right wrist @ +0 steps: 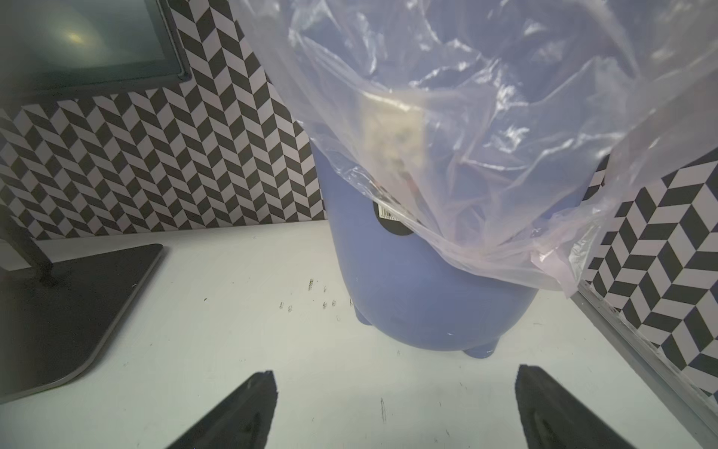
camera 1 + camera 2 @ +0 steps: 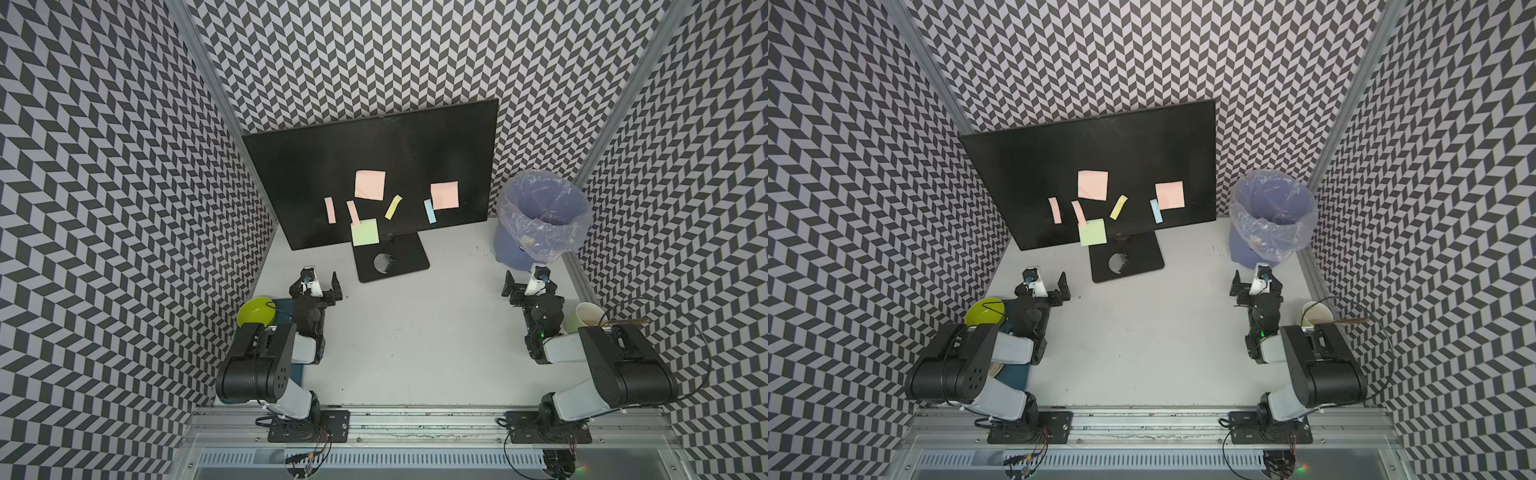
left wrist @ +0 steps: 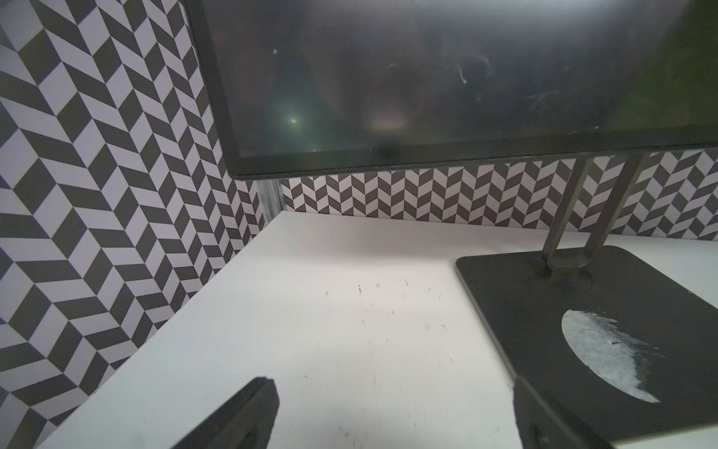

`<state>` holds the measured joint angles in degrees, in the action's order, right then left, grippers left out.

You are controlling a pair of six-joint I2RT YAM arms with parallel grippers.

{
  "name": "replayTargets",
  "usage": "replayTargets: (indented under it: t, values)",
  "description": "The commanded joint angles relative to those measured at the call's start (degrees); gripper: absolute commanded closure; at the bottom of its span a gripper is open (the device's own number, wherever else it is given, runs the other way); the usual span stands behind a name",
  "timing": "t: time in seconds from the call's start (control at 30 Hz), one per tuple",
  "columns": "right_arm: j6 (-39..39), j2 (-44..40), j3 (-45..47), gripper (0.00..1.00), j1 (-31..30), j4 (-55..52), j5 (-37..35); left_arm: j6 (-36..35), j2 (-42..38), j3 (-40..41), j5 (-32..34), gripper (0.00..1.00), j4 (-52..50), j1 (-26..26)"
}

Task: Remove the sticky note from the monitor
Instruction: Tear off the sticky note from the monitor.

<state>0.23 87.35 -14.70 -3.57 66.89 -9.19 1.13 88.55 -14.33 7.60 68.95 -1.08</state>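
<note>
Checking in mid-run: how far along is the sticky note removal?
Done: nothing visible; seven sticky notes are on the monitor. In hand: nothing; the left gripper and right gripper are open and empty, low over the table, short of the screen. Left: every peel.

I work in a robot test cell, a lab rig, not a home or office. Zigzag black-and-white wall panels (image 2: 104,208) close in my white table (image 2: 415,340) on three sides, with bare aluminium posts (image 2: 209,75) at the far corners. Along the table's near edge runs an aluminium rail (image 2: 415,422). My left arm (image 2: 257,370) and right arm (image 2: 623,370) are bolted to it on black plates (image 2: 291,432), with loose wires (image 2: 307,458) hanging below. A monitor (image 2: 311,174) and a lined bin (image 2: 511,249) share the far edge.
</note>
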Motion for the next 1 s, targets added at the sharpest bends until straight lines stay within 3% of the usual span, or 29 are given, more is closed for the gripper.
replayTargets:
  t: [0.0,0.73,0.8,0.97]
  values:
    - [-0.1,0.2,-0.7,0.01,0.1,2.6,0.2,-0.2,0.2,-0.5,-0.5,0.0,1.3,0.1]
    - [0.1,-0.1,-0.5,0.01,0.1,3.3,0.3,-0.2,-0.5,-0.1,-0.4,0.0,2.3,0.1]
    - [-0.7,-2.8,-0.3,0.01,0.1,1.8,1.6,-0.3,-3.7,-0.2,-0.5,0.0,-0.8,0.0]
    - [1.0,-15.8,-1.5,0.01,0.0,-13.4,5.8,2.1,-15.2,-3.7,3.0,0.0,-18.3,-1.8]
